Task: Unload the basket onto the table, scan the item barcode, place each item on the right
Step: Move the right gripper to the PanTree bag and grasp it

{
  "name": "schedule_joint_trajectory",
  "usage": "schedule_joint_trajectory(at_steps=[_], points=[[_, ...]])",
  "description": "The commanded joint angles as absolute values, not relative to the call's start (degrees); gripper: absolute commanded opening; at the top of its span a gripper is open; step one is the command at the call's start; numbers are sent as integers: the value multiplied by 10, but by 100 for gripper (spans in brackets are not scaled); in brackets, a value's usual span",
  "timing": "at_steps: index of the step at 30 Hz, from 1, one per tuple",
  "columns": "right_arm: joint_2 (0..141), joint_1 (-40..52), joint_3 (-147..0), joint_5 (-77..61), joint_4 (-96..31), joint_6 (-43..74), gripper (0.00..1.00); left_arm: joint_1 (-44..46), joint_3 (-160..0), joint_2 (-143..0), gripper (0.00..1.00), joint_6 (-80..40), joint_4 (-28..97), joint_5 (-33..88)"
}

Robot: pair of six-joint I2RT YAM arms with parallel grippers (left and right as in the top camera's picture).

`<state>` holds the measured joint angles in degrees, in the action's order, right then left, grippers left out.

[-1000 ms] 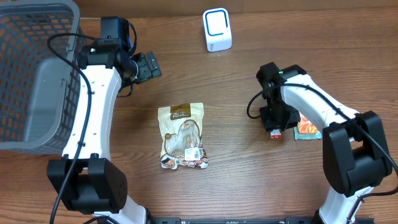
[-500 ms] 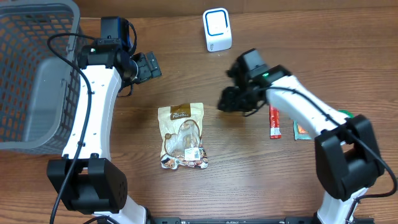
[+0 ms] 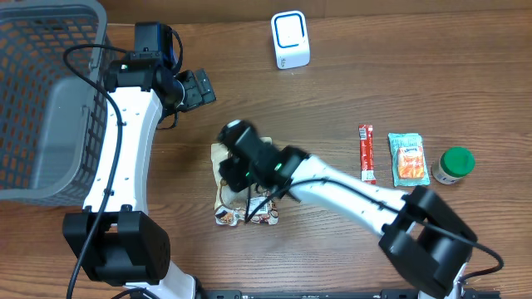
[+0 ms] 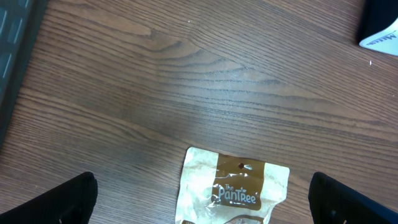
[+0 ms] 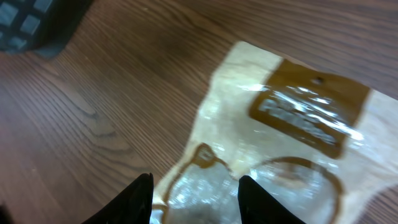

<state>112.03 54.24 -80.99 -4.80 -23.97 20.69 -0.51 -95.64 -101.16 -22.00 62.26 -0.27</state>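
Note:
A cream and brown snack pouch point(image 3: 249, 199) lies flat on the wooden table, also seen in the left wrist view point(image 4: 236, 186) and the right wrist view point(image 5: 280, 137). My right gripper point(image 3: 233, 169) hovers over the pouch's upper part and partly hides it from above. Its jaws stand partly open point(image 5: 196, 202), and the pouch shows below the gap, ungripped. My left gripper point(image 3: 199, 87) hangs wide open point(image 4: 205, 202) behind the pouch, holding nothing. The white scanner point(image 3: 290, 39) stands at the back of the table.
A grey mesh basket point(image 3: 33, 100) fills the far left. At the right lie a red stick packet point(image 3: 366, 154), an orange packet point(image 3: 408, 158) and a green-lidded jar point(image 3: 455, 164). The scanner's edge point(image 4: 380, 28) shows top right in the left wrist view.
My right arm has swept left across the table, from the red stick packet to over the pouch. The stick packet stays on the table. My left arm has not moved.

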Motion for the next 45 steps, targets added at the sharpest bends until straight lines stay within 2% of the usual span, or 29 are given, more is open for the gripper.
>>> schedule_joint_trajectory(at_steps=[1, 8, 11, 19, 26, 34, 36, 43, 45], points=[[1142, 563, -806, 41, -224, 210, 45, -7, -965, -1000, 100, -208, 623, -6], [1194, 563, -806, 45, -213, 210, 46, -7, -965, -1000, 99, -208, 623, -6], [1197, 553, -806, 54, -223, 214, 43, -7, -965, -1000, 100, -208, 623, -6], [1189, 515, -806, 137, -286, 318, 41, -7, -965, -1000, 100, -208, 623, -6], [1147, 486, -807, 137, -340, 390, 42, -7, -965, -1000, 100, -208, 623, -6], [1067, 486, -807, 137, -366, 390, 45, -7, -965, -1000, 100, -208, 623, -6], [1067, 486, -806, 130, -379, 391, 41, -7, -965, -1000, 100, -208, 623, -6], [1069, 495, -786, 88, -423, 425, 14, -7, -965, -1000, 100, -208, 623, -6], [1069, 503, -769, 89, -418, 440, 12, -7, -965, -1000, 100, -208, 623, -6]])
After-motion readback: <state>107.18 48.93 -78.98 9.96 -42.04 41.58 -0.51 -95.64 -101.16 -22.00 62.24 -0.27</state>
